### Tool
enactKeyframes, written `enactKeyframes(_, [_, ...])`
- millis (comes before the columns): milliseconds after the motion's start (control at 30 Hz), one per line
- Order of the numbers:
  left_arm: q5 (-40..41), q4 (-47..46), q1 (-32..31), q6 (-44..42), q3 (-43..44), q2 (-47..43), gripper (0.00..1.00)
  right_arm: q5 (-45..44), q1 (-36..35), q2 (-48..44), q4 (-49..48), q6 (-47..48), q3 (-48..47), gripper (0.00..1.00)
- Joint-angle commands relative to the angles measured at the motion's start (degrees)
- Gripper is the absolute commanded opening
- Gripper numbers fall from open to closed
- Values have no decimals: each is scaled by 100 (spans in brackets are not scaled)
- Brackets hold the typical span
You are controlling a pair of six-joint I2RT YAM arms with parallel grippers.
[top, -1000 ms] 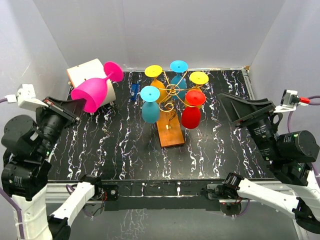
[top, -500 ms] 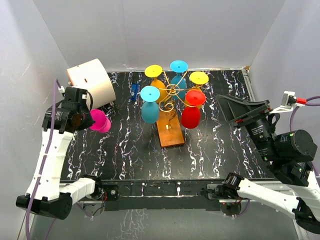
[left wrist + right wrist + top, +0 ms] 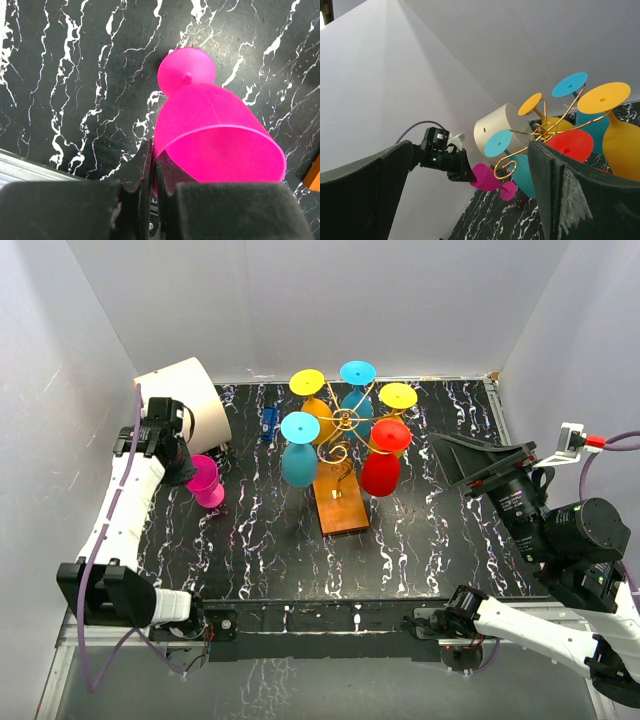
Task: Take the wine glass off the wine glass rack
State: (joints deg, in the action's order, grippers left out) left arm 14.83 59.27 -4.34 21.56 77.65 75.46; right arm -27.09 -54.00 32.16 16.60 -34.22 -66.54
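Since a second ago the left arm has swung out and down from its high pose at the near left corner, so I judge the lift-off from the rack is done and what remains is setting the piece down. Closest to me, the left hand (image 3: 154,168) is pinched almost closed on the thin wall of the bright pink plastic wine glass (image 3: 215,125), one finger inside the rim and one outside, with the bowl's mouth towards the wrist camera and the round foot pointing away at the black, white-veined marbled worktop (image 3: 65,75). I cannot tell from either view whether the foot is touching that surface or hanging just above it. From overhead the glass sits at the left side of the worktop, well apart from the rack and just in front of the cream cylindrical tub lying on its side (image 3: 195,405). Over on the right, the right hand (image 3: 480,458) hovers with its fingers spread wide and nothing between them, pointed at the middle of the scene. Further back, the gold wire wine glass rack on its orange-brown wooden base (image 3: 340,508) stands in the centre, with the other glasses hanging upside down from its scrolled arms, the red glass (image 3: 382,472) nearest the right hand. My next concern is easing the foot down flat before letting go, since a tilted release could tip such a light glass.
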Motion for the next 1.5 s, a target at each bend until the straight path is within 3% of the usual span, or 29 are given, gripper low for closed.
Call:
enactKeyframes(0, [-214, -363, 353, -228, -170, 59, 0, -55, -14, -18, -25, 82, -183, 97])
enactKeyframes(167, [-581, -658, 723, -259, -405, 214, 0, -64, -14, 22, -32, 69, -150, 97])
enactKeyframes(600, [-483, -863, 1025, -214, -540, 610, 0, -51, -12, 1, 16, 47, -153, 98])
enactKeyframes(800, [-395, -784, 1058, -301, -341, 462, 49, -34, -14, 6, 20, 29, -140, 98])
enactKeyframes(900, [-356, -733, 1058, -302, -189, 200, 66, -52, -14, 1, 57, 38, -156, 98])
enactKeyframes(1200, [-824, -519, 1058, -420, 381, -1093, 93, -176, -14, 21, 606, 136, -173, 98])
enactKeyframes(1467, [-2327, -857, 1058, -534, 497, -2230, 99, 179, -14, 378, 1245, 640, -527, 98])
